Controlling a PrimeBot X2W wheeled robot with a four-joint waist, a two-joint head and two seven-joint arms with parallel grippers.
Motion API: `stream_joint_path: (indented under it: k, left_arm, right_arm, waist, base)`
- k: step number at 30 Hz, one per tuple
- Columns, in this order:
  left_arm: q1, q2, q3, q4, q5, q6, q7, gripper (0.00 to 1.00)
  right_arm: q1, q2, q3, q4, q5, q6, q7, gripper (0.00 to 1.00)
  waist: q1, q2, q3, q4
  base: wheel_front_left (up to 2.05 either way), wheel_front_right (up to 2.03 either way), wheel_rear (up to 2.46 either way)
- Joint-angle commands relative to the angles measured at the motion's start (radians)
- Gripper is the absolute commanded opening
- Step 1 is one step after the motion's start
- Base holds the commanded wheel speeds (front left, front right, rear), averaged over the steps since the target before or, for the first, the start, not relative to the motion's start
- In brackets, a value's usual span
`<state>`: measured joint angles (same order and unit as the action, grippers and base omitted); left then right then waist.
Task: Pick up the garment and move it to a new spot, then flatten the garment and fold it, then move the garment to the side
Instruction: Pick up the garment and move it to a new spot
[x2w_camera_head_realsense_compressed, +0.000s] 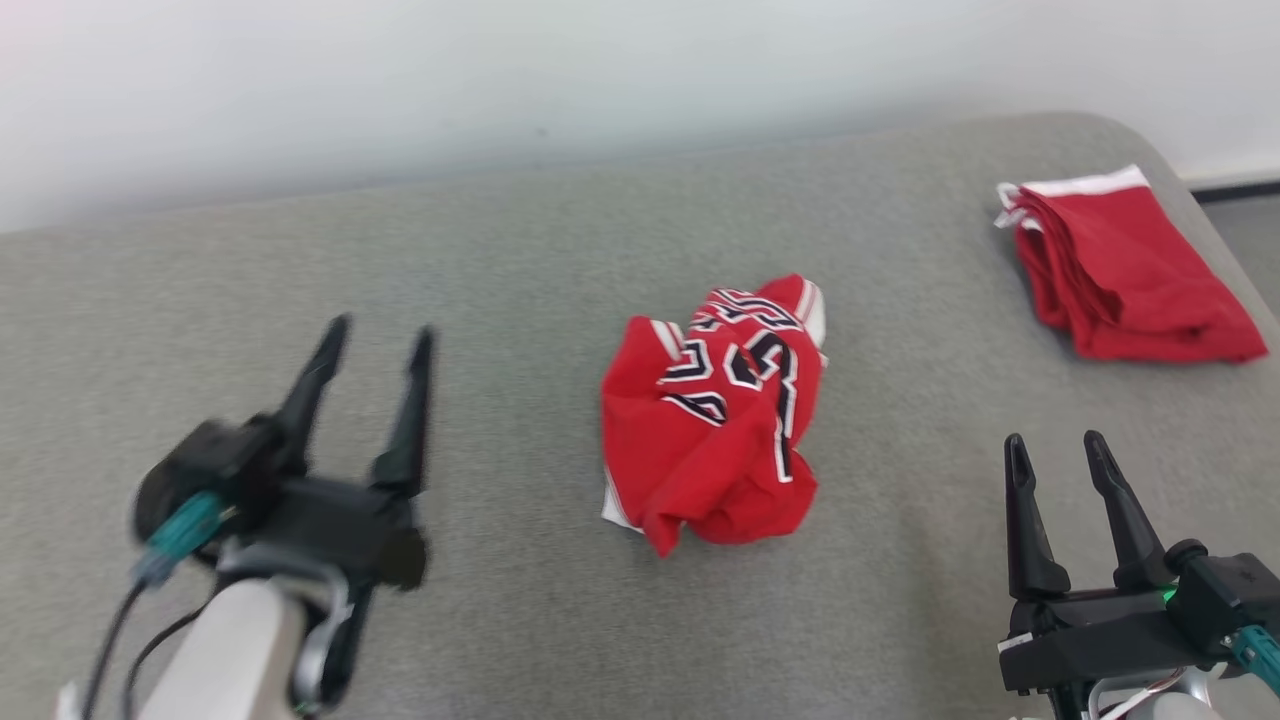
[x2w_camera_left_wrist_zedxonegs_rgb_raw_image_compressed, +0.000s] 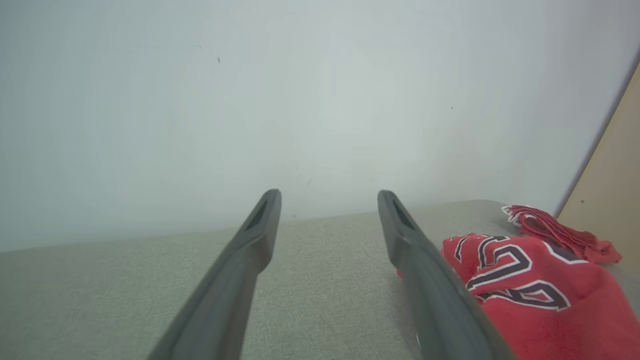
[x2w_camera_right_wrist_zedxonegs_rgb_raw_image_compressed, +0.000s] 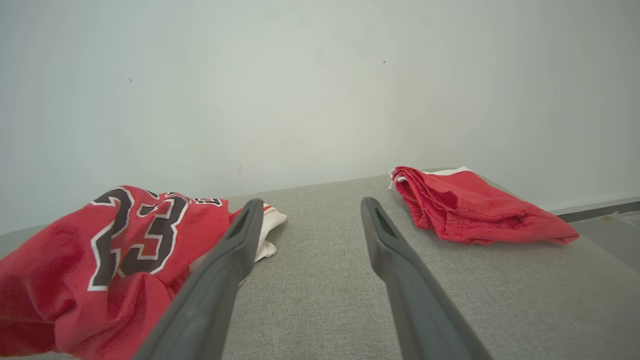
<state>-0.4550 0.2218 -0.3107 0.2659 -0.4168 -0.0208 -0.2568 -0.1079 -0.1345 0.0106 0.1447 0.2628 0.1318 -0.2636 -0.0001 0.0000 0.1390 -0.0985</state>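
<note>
The garment (x2w_camera_head_realsense_compressed: 715, 415) is a red jersey with black and white numbers, lying crumpled in a heap at the middle of the grey padded table (x2w_camera_head_realsense_compressed: 520, 250). It also shows low right in the left wrist view as the garment (x2w_camera_left_wrist_zedxonegs_rgb_raw_image_compressed: 540, 295) and low left in the right wrist view as the garment (x2w_camera_right_wrist_zedxonegs_rgb_raw_image_compressed: 100, 260). My left gripper (x2w_camera_head_realsense_compressed: 380, 340) is open, well left of the heap, nothing between its fingers. My right gripper (x2w_camera_head_realsense_compressed: 1058, 440) is open at the lower right, right of the heap and apart from it.
A second red cloth with a white band (x2w_camera_head_realsense_compressed: 1120, 270) lies folded at the table's far right corner, also seen as the red cloth (x2w_camera_right_wrist_zedxonegs_rgb_raw_image_compressed: 470, 205). A pale wall (x2w_camera_head_realsense_compressed: 600, 70) runs behind the table. The table's right edge (x2w_camera_head_realsense_compressed: 1215, 215) curves away beside that cloth.
</note>
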Motion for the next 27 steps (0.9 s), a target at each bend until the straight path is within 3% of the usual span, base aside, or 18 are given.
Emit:
stream_joint_path:
  k: [1, 9, 17, 27]
  left_arm:
    - [0.054, 0.023, 0.032, -0.022, -0.01, 0.013, -0.007, 1.0]
    - [0.277, 0.07, 0.165, -0.142, 0.0, 0.063, -0.007, 1.0]
    - [0.429, 0.018, 0.258, -0.202, 0.035, 0.057, -0.008, 1.0]
    - [0.471, -0.04, 0.332, -0.215, 0.081, 0.015, -0.008, 1.0]
  right_arm:
    - [0.012, -0.007, 0.004, -0.004, -0.003, -0.002, -0.001, 1.0]
    - [0.034, -0.007, 0.015, -0.003, -0.01, -0.002, -0.001, 1.0]
    - [0.051, -0.013, 0.027, 0.003, -0.001, -0.003, -0.001, 1.0]
    - [0.062, -0.015, 0.037, 0.016, 0.006, -0.003, -0.001, 1.0]
  waist:
    - [0.0001, 0.0, -0.051, 0.065]
    - [0.0001, 0.0, -0.081, 0.116]
    - [0.0001, 0.0, -0.089, 0.127]
    - [0.0001, 0.0, -0.076, 0.118]
  base:
    - [0.0, 0.0, 0.0]
    - [0.0, 0.0, 0.0]
    - [0.0, 0.0, 0.0]
    - [0.0, 0.0, 0.0]
